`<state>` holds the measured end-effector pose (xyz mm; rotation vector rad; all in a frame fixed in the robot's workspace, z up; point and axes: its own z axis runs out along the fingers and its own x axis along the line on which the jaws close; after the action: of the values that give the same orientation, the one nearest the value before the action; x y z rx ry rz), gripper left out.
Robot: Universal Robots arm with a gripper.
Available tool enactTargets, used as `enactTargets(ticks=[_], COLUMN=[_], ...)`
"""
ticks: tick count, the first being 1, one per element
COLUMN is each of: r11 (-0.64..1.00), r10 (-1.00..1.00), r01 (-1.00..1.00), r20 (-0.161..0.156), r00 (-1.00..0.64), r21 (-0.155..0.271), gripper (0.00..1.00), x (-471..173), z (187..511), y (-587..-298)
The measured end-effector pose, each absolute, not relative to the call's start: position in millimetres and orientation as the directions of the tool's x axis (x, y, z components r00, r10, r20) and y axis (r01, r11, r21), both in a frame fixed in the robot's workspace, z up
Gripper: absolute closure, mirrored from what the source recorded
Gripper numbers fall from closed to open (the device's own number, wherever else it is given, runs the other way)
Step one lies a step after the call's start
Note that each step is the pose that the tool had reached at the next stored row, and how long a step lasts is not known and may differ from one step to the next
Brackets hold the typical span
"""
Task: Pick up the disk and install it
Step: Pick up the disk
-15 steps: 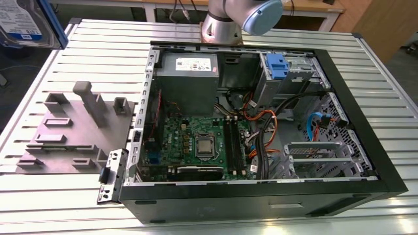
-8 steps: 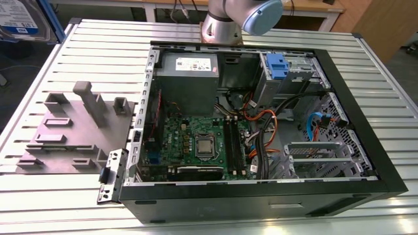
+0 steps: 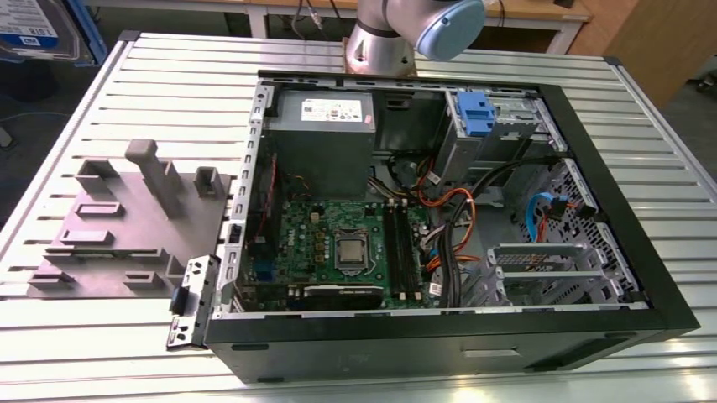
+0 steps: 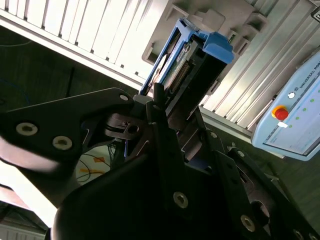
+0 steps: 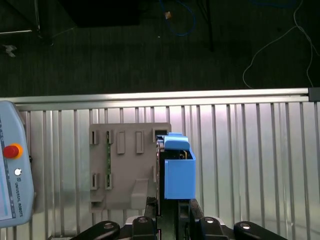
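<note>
Clamped the disk [image 5: 178, 175] in the gripper [image 5: 170, 209], dark fingers [image 5: 186, 215] closed on its near end, jaws narrowed to the drive's thickness. Held it edge-on in the first wrist view, blue side rail toward the camera, free end pointing away from the wrist. Hung it over the slatted metal table [image 5: 250, 165], just beside the grey fixture [image 5: 125, 170] and overlapping that fixture's edge; kept it lifted well clear. Gave the same grip from the side in the second wrist view: disk [image 4: 192, 62] tilted, connector row and blue rail end visible, one finger [image 4: 159, 105] laid along its edge. Caught a teach pendant [image 5: 12, 175] with a red button lying on the table on the fixture's far side from the disk. Found the disk [image 3: 34, 32], in the exterior view, at the upper corner on the exterior view's left, label facing the camera, cut by the frame edge, well apart from the open computer case [image 3: 448, 344]. Found that case on its side on the table, motherboard [image 3: 336, 243] exposed, a grey metal box [image 3: 325, 113] at the far end, a blue clip [image 3: 475, 113] in the bay toward the exterior view's right. Found the arm [image 3: 392, 38] rising behind the case.
</note>
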<state>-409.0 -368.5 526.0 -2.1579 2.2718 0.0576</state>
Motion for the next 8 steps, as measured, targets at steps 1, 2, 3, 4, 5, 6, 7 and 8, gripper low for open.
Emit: enactTargets(ticks=[1,2,3,4,5,6,7,8], r11=[0.051,0.051,0.051,0.051,0.051,0.051,0.051,0.051], r10=[-0.998,-0.998,-0.998,-0.998,-0.998,-0.998,-0.998,-0.998], r01=[-0.998,-0.998,-0.998,-0.998,-0.998,-0.998,-0.998,-0.998], r20=[-0.031,-0.031,-0.031,-0.031,-0.031,-0.031,-0.031,-0.031], r00=[-0.052,-0.052,-0.052,-0.052,-0.052,-0.052,-0.052,-0.052], r21=[0.021,0.021,0.021,0.021,0.021,0.021,0.021,0.021], gripper=[0.65,0.65,0.65,0.65,0.65,0.65,0.65,0.65], x=[-409.0,-408.7,-407.8,-406.5,-404.9,-403.1,-401.1,-399.0], z=[526.0,526.0,526.0,526.1,526.1,526.1,526.1,526.1], y=[-368.5,-368.4,-368.5,-368.5,-368.5,-368.5,-368.5,-368.5])
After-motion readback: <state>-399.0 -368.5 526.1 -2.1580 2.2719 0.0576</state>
